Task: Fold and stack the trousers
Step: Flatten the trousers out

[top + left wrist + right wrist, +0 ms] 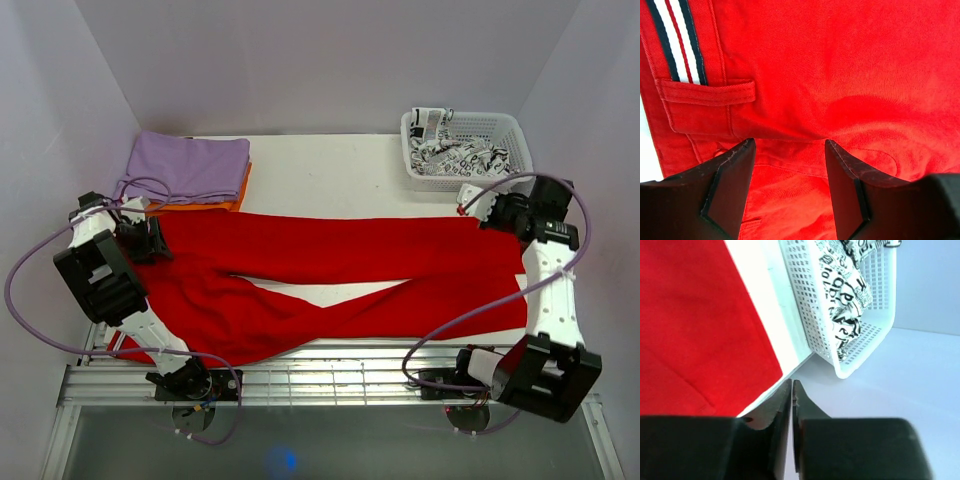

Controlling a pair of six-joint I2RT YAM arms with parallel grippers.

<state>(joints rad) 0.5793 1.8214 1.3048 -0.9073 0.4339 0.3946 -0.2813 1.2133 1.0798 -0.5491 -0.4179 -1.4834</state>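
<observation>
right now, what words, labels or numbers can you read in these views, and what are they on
No text reads clearly.
Black-and-white cloth in the white basket: letter-like print, too jumbled to read.
Trousers: striped ribbon only, no lettering.

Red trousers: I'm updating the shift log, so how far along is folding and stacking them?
Done: the red trousers lie spread across the table, with both legs unfolded. In hand: the left tool stands open over the cloth by a belt loop. The right tool is shut beside the leg end near the white basket, with no cloth visible in it. Left: every fold, then stacking.
</observation>
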